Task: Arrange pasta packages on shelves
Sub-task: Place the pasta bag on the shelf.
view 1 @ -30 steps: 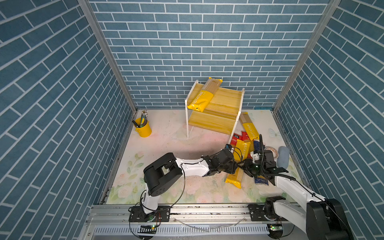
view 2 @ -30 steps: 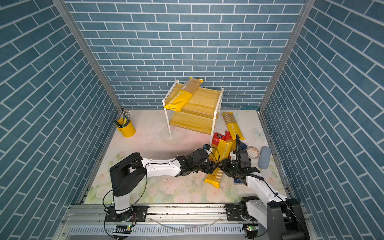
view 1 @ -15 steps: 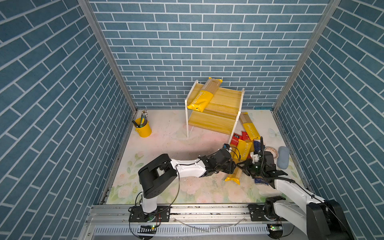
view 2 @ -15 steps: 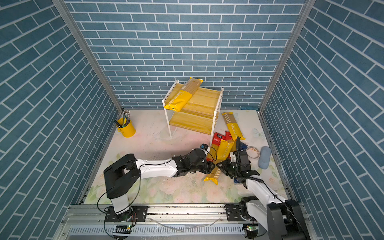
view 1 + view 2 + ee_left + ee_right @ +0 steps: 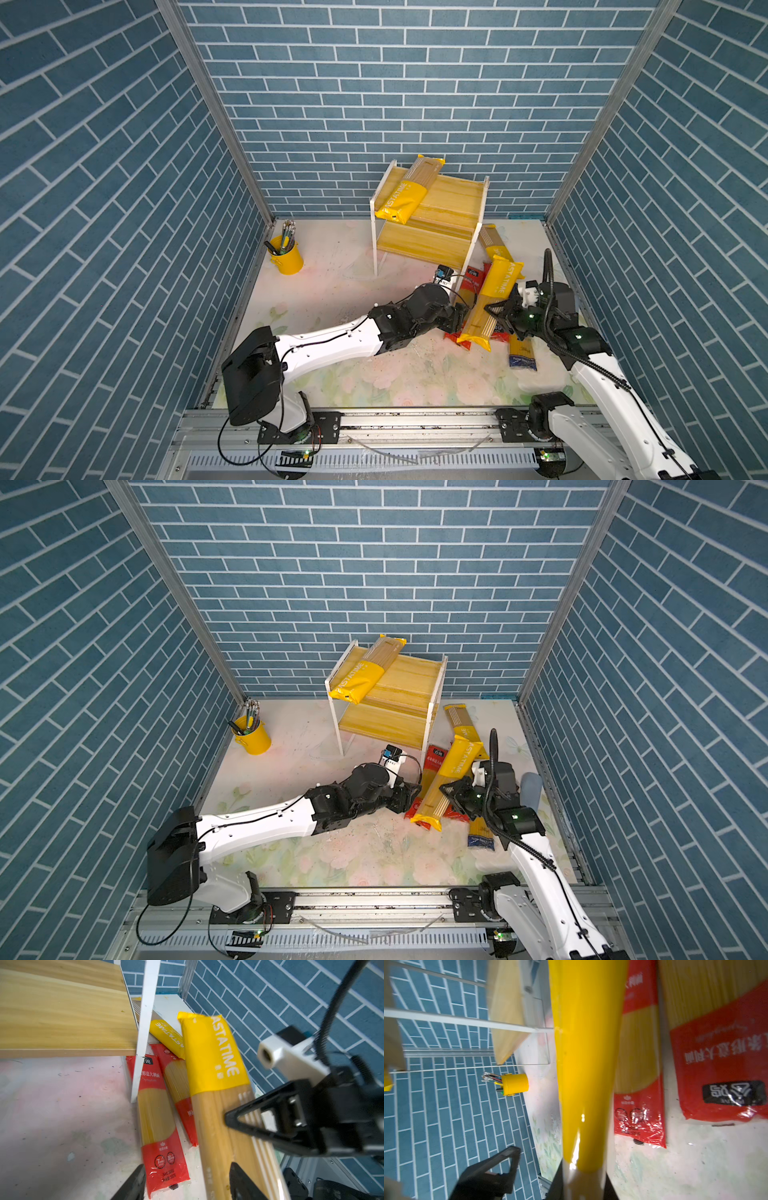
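Left wrist view shows long, flat, glossy plastic bags with straight strands behind the clear film. Six bags appear across the views: three wide yellow-and-tan, two narrower with red ends, one with blue ends.

The first yellow bag point(image 5: 409, 189) lies slanted on the top board of the rack point(image 5: 449, 199), which has two grainy wooden boards between white side frames. The second yellow bag point(image 5: 492, 245), a red-ended bag point(image 5: 156, 1118), another red-ended bag point(image 5: 177, 1084) and the blue-ended bag point(image 5: 521, 357) lie on the table point(image 5: 332, 291) beside the rack.

The right gripper point(image 5: 584, 1184) pinches the third yellow bag point(image 5: 488, 303) at its tan middle. The left gripper point(image 5: 187, 1169) is spread, holding nothing, with a red end between its fingers.
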`<state>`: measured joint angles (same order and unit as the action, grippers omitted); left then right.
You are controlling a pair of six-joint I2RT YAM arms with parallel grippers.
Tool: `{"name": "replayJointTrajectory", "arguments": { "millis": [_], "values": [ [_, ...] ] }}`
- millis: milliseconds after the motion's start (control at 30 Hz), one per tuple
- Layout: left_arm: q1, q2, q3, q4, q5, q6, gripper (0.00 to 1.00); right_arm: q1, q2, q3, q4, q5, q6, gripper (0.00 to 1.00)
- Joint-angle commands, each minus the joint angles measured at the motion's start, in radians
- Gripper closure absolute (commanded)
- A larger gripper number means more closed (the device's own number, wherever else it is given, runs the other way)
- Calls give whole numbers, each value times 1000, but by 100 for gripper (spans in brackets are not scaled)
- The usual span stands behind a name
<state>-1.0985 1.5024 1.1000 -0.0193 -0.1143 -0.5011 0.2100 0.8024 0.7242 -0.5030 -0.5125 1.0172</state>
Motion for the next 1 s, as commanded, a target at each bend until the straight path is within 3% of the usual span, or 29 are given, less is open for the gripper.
{"name": "replayJointTrajectory", "arguments": {
  "millis": [0, 333, 800, 967],
  "values": [
    [-8, -65, 35, -82, -82, 70, 35, -5, -2, 189, -40, 3, -76, 97],
    [-6, -126, 37, -135, -162, 142, 32, -9, 156, 630, -205, 14, -182, 99],
    [-3, -158, 2, -157, -226, 146, 28, -9, 388, 953, 31, -47, -71, 100],
    [13, -178, 6, -189, -258, 152, 27, 7, 468, 1002, 106, -63, -10, 100]
  ]
}}
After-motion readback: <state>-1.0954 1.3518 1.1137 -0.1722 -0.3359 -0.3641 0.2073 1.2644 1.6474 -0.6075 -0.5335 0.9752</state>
